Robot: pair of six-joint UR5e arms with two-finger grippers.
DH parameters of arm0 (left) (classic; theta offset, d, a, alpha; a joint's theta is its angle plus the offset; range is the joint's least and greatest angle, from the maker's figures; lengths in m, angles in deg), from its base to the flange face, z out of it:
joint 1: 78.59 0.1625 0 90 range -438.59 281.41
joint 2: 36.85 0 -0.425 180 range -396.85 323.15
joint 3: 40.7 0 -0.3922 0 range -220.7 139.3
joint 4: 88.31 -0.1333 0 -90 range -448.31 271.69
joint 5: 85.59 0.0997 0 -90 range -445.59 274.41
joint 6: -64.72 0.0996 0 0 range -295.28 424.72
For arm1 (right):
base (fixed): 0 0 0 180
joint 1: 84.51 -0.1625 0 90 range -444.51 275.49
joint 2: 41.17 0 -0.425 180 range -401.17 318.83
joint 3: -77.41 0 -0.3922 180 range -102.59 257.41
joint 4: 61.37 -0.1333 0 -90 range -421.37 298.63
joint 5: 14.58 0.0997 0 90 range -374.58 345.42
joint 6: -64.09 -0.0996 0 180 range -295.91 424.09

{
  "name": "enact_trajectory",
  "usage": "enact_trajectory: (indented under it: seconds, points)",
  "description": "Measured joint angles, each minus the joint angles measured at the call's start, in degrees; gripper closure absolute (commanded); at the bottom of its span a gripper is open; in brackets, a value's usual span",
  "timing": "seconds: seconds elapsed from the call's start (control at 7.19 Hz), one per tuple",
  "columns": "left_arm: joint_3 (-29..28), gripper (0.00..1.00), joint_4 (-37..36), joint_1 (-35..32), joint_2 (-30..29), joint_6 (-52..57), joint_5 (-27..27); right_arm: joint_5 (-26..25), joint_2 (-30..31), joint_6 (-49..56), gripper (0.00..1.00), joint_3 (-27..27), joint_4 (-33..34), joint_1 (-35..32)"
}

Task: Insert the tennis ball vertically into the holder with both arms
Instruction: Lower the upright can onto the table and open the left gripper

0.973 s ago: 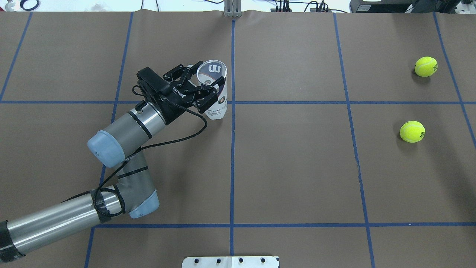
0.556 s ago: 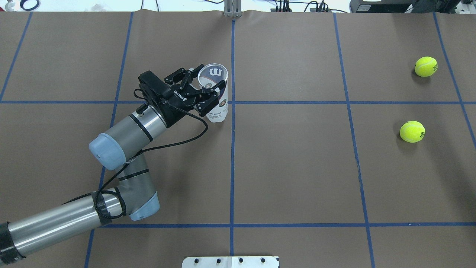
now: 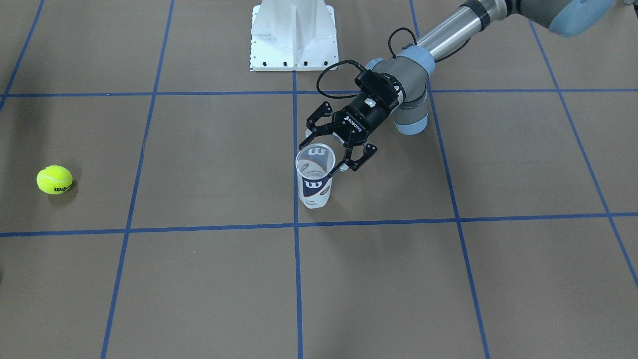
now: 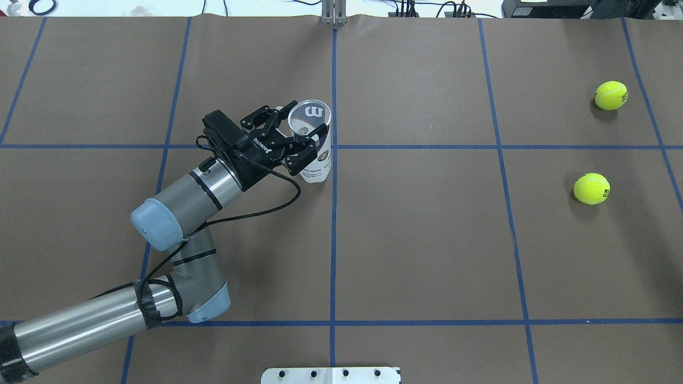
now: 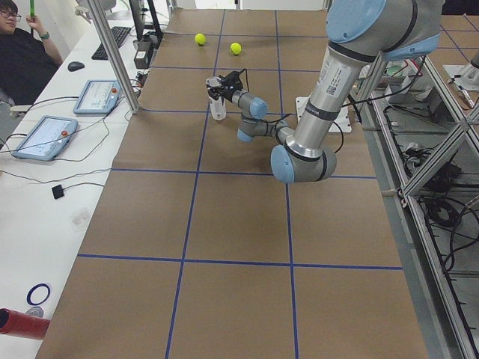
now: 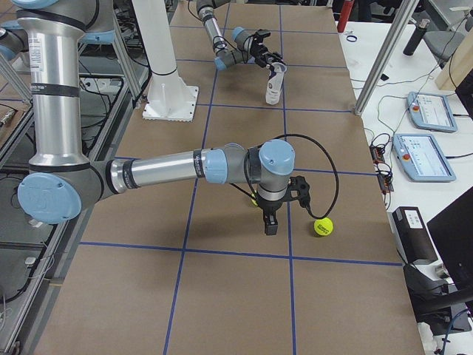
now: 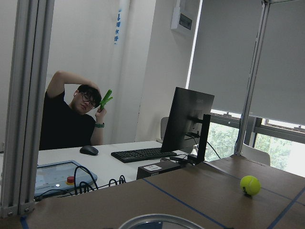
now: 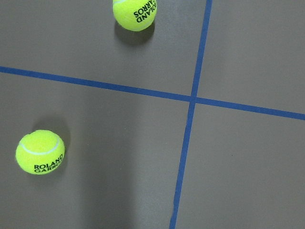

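The holder point(image 4: 316, 162) is a clear can with a navy "W" label. It stands upright and open-topped near the table's centre line, and shows in the front view point(image 3: 314, 192). My left gripper point(image 4: 305, 130) grips its upper part from the side, fingers on either side of the rim point(image 3: 326, 157). Two tennis balls point(image 4: 591, 188) point(image 4: 611, 95) lie on the table at the far right. The right wrist view looks down on both point(image 8: 40, 151) point(image 8: 135, 12). My right gripper point(image 6: 270, 224) points down beside one ball point(image 6: 322, 226); it is open.
The white pedestal base point(image 3: 294, 35) stands at the robot's edge of the table. Blue tape lines grid the brown table. An operator point(image 5: 19, 52) sits at a side desk with tablets, behind aluminium posts point(image 5: 112, 52).
My left gripper and the holder have moved together a little to the right and toward the robot. The balls have not moved.
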Motion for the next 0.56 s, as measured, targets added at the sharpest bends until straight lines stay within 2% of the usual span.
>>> enact_trajectory:
  seconds: [0.56]
  points:
    - [-0.34,0.23,0.04,0.06,0.13,0.16,0.82,-0.01,0.04,0.0,0.0,0.0,0.0,0.0]
